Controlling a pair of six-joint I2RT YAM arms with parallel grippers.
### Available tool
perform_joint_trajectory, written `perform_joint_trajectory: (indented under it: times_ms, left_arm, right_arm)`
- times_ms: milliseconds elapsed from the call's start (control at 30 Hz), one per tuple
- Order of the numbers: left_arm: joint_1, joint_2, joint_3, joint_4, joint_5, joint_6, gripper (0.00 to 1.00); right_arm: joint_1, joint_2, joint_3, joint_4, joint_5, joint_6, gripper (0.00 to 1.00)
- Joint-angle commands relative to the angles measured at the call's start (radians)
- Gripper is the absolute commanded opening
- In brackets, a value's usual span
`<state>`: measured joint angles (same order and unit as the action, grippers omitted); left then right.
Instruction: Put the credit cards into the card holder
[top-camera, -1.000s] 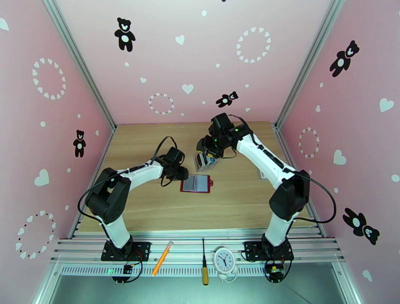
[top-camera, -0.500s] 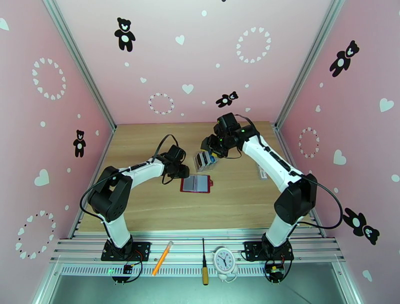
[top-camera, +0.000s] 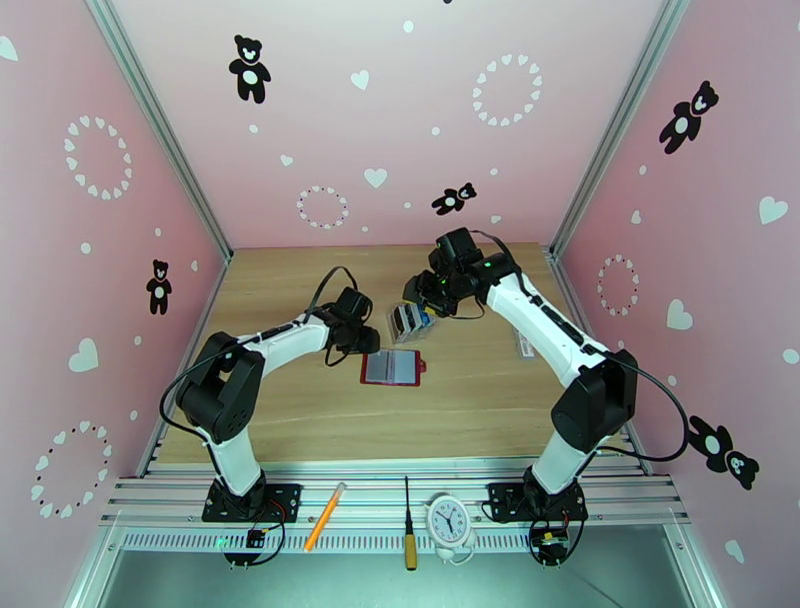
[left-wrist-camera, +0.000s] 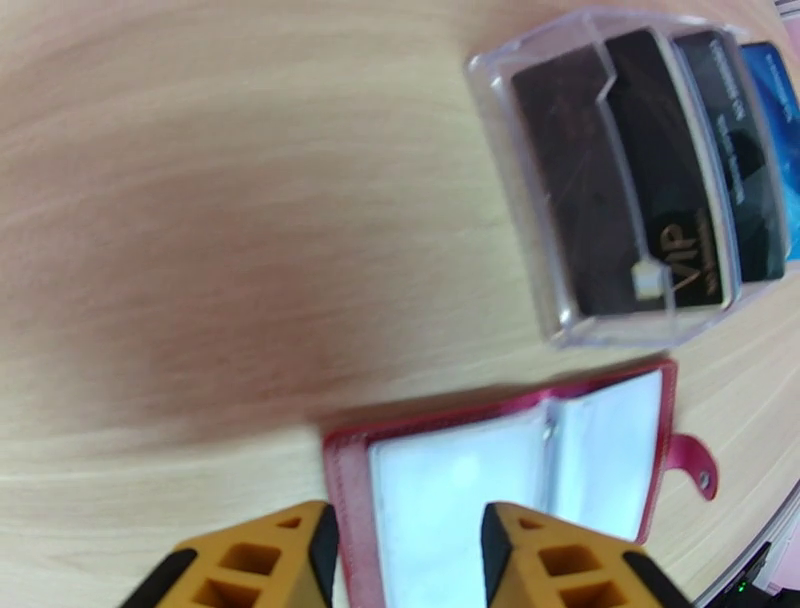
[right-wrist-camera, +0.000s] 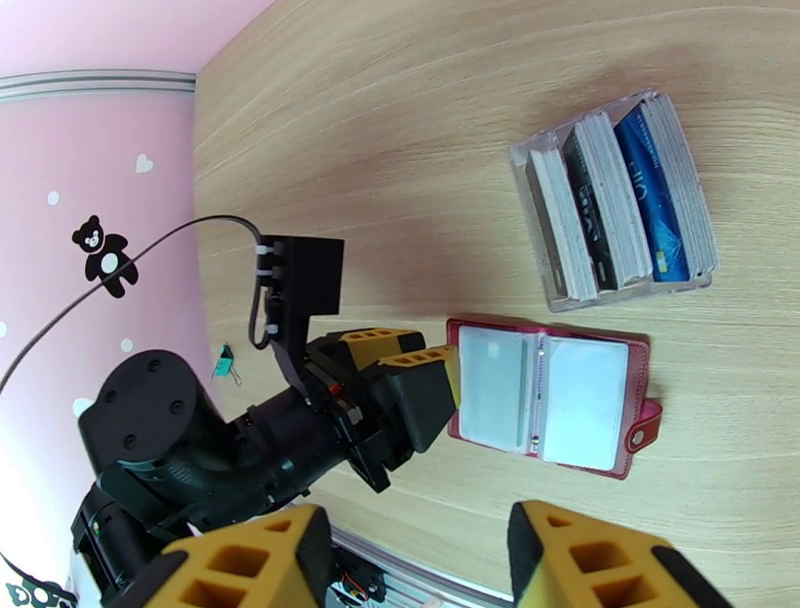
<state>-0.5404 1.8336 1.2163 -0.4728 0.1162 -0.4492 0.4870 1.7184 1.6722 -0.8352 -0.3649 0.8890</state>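
Note:
The card holder (top-camera: 392, 368) (left-wrist-camera: 520, 470) (right-wrist-camera: 548, 396) lies open and flat mid-table, a dark-red wallet with clear pockets and its snap tab to the right. Just behind it, the credit cards (top-camera: 408, 318) (left-wrist-camera: 660, 180) (right-wrist-camera: 620, 235), dark, pale and blue, stand in a clear slotted stand. My left gripper (top-camera: 368, 345) (left-wrist-camera: 405, 545) (right-wrist-camera: 440, 372) is open at the wallet's left edge. One fingertip is over the table and the other over the left pocket, holding nothing. My right gripper (top-camera: 418, 298) (right-wrist-camera: 410, 560) hovers open above the stand, with nothing between its fingers.
A flat, pale rectangular item (top-camera: 525, 345) lies on the table's right side. A teal binder clip (right-wrist-camera: 222, 362) sits on the wood to the left. An orange pen (top-camera: 325, 515), a screwdriver (top-camera: 408, 535) and a small clock (top-camera: 448, 520) rest on the front rail. Pink walls enclose three sides.
The right arm shifted a little to the right and back above the stand. The left gripper edged slightly toward the wallet. Wallet and cards stayed put.

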Motion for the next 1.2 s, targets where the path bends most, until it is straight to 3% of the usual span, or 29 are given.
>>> perform_joint_trajectory:
  times_ms: [0, 700, 1167]
  left_arm:
    - [-0.005, 0.040, 0.062, -0.011, 0.010, -0.007, 0.45]
    - [-0.001, 0.158, 0.256, 0.009, 0.035, -0.004, 0.45]
    - [0.003, 0.257, 0.309, 0.111, 0.151, -0.067, 0.45]
  right_arm:
    - [-0.012, -0.006, 0.018, -0.007, 0.030, -0.040, 0.52]
    - [-0.062, 0.136, 0.034, 0.006, 0.070, -0.244, 0.52]
    - [-0.064, 0.142, 0.032, 0.020, 0.235, -0.416, 0.51]
